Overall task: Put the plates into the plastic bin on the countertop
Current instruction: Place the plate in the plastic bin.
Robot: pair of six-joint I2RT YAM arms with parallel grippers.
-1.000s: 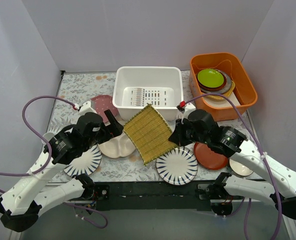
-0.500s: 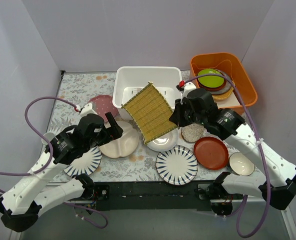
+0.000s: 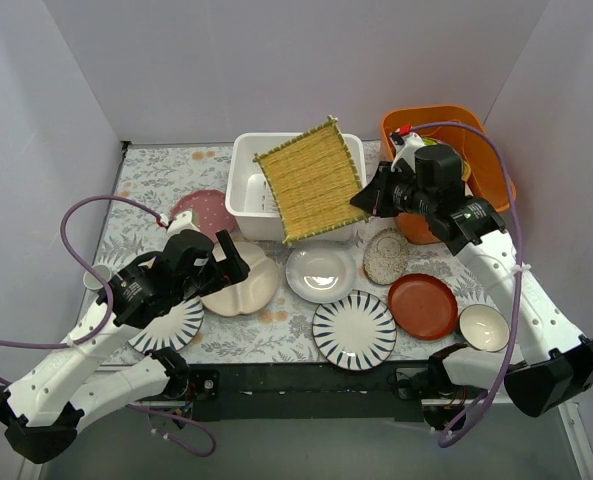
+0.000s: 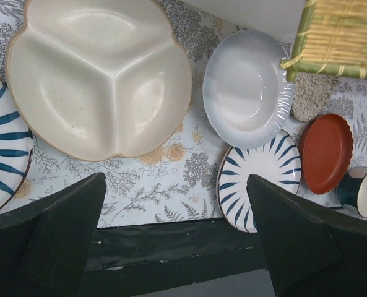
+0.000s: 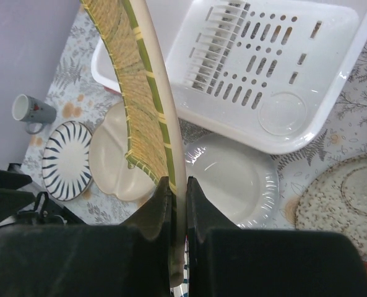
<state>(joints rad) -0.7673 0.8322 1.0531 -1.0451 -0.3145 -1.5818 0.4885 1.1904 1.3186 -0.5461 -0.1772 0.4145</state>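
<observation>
Top view: the right gripper (image 3: 364,201), clamped on the square yellow bamboo mat (image 3: 311,180), holds it over the white slotted plastic bin (image 3: 244,175) at twelve o'clock. Left wrist: the left gripper (image 4: 175,185) gapes, with the cream three-section plate (image 4: 99,77) at eleven o'clock on the fern-printed countertop (image 4: 198,37). Right wrist: the bin looks bare. This is probably mat-loading; next, set the mat in the bin, then grip a plate rim.

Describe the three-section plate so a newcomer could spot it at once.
Find the white plastic bin at the back of the countertop. Just in front of its left corner lies the cream plate. It alone is moulded into three sections; the glossy white plate on its right and the blue-striped plate on its left are undivided.
</observation>
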